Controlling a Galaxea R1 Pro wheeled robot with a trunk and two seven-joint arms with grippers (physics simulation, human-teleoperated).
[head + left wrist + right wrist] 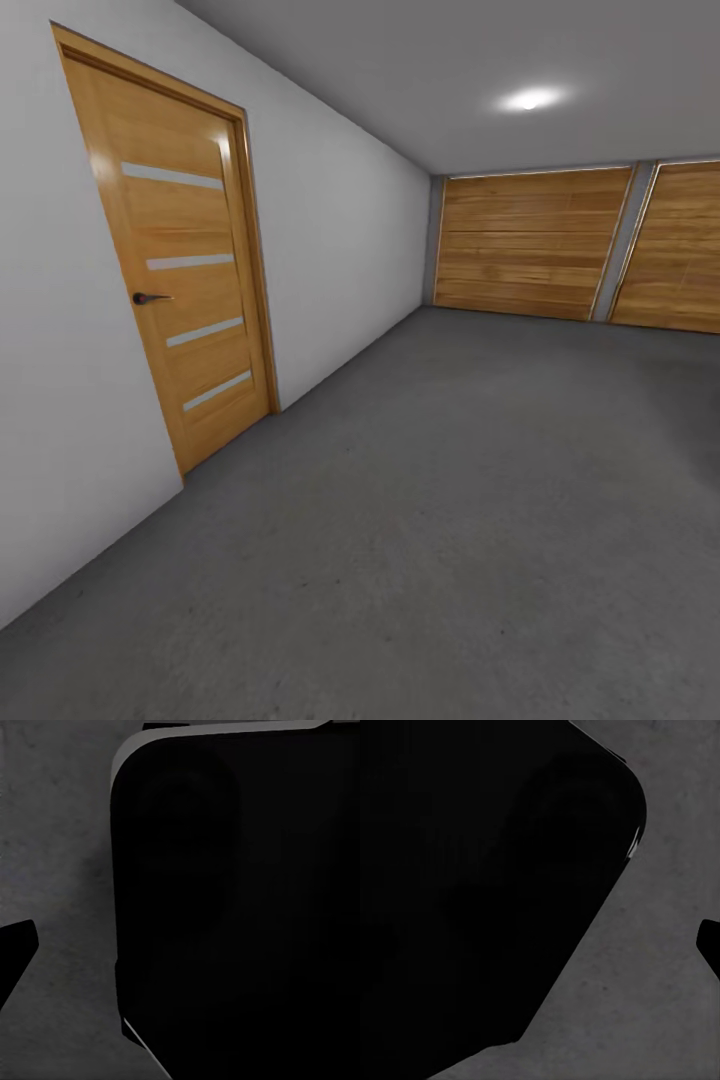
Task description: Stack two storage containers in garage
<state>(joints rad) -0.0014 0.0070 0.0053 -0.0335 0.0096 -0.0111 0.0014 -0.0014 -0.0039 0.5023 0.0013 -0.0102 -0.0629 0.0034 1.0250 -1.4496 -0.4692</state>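
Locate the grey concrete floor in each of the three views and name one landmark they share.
Head view: the concrete floor spans the lower half, running to the wooden garage doors.
Left wrist view: it runs down the left edge, beside a dark robot part.
Right wrist view: along the right and lower edge.
Shared landmark: the speckled grey concrete itself.

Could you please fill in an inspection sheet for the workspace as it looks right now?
Surface: dark grey speckled concrete floor, bare where the head view shows it.
Job's things: nothing seen.
Clutter: nothing seen.
Grippers: a black tip at the left wrist view's edge and another black tip at the right wrist view's edge; open or shut cannot be told. A large black robot body part sits close to each wrist camera.
Cables: nothing seen.
Surroundings: pale wall with a closed wooden door, wooden garage doors at the far end, ceiling light on.
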